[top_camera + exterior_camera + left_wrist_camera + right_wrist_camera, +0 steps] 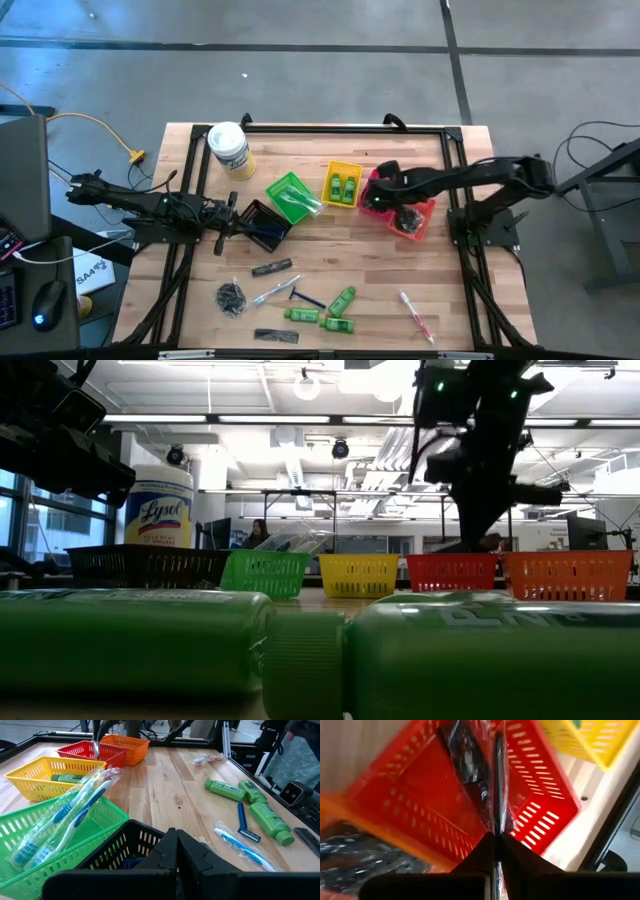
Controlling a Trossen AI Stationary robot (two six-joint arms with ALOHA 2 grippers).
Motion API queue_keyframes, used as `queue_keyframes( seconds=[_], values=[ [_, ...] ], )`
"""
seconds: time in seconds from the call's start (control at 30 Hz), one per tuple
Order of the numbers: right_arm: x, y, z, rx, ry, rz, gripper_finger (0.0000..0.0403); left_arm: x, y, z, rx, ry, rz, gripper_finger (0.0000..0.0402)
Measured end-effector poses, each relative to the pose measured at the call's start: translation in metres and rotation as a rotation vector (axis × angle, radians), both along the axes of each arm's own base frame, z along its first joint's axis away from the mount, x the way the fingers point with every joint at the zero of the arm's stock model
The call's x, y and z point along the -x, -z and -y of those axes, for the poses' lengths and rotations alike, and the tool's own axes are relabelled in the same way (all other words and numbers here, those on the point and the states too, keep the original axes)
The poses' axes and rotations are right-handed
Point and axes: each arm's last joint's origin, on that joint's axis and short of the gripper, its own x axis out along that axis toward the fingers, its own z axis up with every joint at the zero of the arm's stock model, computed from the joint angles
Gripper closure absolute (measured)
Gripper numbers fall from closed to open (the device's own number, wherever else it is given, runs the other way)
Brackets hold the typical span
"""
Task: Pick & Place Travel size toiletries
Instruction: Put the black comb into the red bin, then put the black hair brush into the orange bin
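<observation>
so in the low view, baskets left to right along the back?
black basket → green basket → yellow basket → red basket → orange basket

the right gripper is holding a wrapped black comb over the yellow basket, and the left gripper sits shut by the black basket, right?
Not quite. The right gripper holds the wrapped black comb over the red basket, not the yellow basket, as the right wrist view shows. The left gripper does sit shut by the black basket.
</observation>
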Motion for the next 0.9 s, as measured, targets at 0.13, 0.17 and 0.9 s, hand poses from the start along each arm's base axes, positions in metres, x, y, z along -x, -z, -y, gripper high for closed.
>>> queue_keyframes(
  seconds=[0.13,0.17,0.9],
  values=[
    [-0.009,0.011,0.005,-0.001,-0.003,-0.002,0.0392,0.000,0.000,0.000,0.000,0.000,0.000,0.0402],
    [-0.011,0.013,0.006,-0.007,-0.011,-0.001,0.0392,0.000,0.000,0.000,0.000,0.000,0.000,0.0402],
    [-0.012,-0.005,-0.018,0.101,-0.083,0.092,0.0180,0.000,0.000,0.000,0.000,0.002,0.000,0.0402]
  ],
)
